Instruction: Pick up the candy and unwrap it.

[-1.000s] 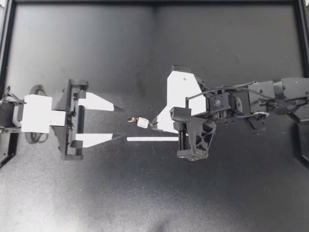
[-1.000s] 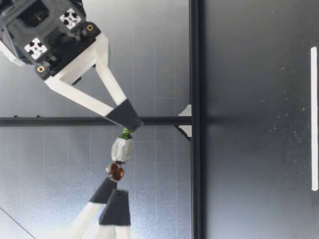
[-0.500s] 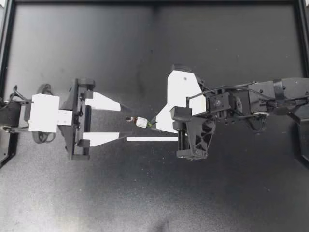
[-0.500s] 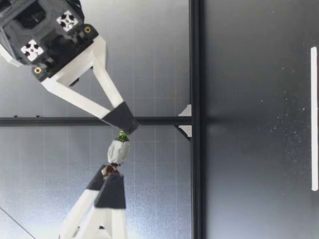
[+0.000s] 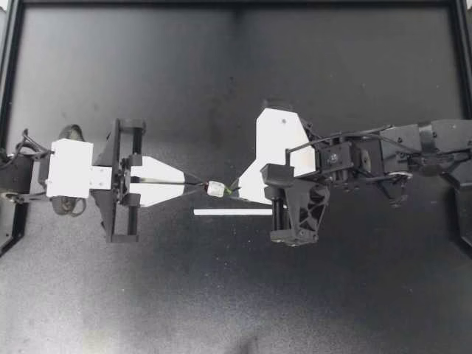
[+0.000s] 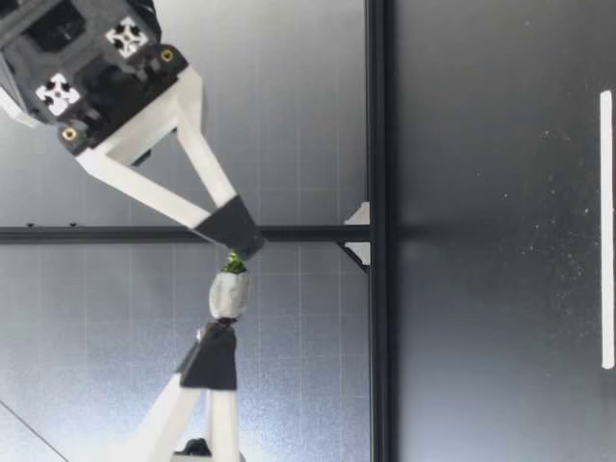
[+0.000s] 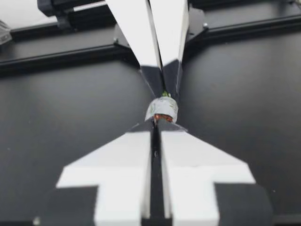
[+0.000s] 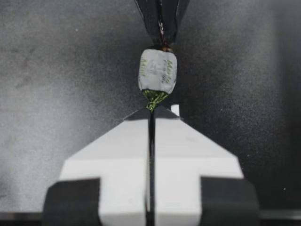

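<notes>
both ends of the candy [image 5: 216, 189] are being pinched, raised above the counter [image 5: 221, 295]: left gripper [image 5: 196, 185] is clamping what looks like the brown twist, right gripper [image 5: 234, 189] is clamping the green one.

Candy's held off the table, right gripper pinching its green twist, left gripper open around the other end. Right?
No: the left gripper is shut on the candy's other, brown twist, as the left wrist view shows. The rest holds.

The candy [image 5: 216, 189] seems wrapped in shiny, foil-like wrapper; the table [image 5: 221, 295] is matt, grainy.
</notes>
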You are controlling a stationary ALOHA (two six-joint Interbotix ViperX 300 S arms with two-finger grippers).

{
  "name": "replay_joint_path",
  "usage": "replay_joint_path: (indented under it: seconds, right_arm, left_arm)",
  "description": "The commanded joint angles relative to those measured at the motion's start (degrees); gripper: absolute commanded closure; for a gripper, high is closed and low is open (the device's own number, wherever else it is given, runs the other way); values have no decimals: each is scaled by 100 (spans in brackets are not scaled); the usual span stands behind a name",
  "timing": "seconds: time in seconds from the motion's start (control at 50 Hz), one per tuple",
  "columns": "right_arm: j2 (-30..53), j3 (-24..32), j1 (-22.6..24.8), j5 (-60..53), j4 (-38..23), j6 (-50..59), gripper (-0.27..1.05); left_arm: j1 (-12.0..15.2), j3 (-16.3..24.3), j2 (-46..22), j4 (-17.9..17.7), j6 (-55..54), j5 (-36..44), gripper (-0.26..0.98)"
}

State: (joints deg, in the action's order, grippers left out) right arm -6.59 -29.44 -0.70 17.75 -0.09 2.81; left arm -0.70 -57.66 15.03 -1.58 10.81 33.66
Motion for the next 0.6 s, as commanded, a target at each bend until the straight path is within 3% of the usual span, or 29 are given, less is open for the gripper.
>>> replay_joint_path:
  seconds: [0.0,0.28,0.58]
  right_arm:
    - [-255,-44,26,-105,9,-18,97]
    - [-694,-580,35,-782,9,53,97]
    - [-378,-369,26,-1081,-9,-35,97]
  left_arm:
    - [0,-18,193,0,-26,26,88]
    - [0,-123,448,-62,-53,53,88]
    - [0,237,79,-70,-79,62,88]
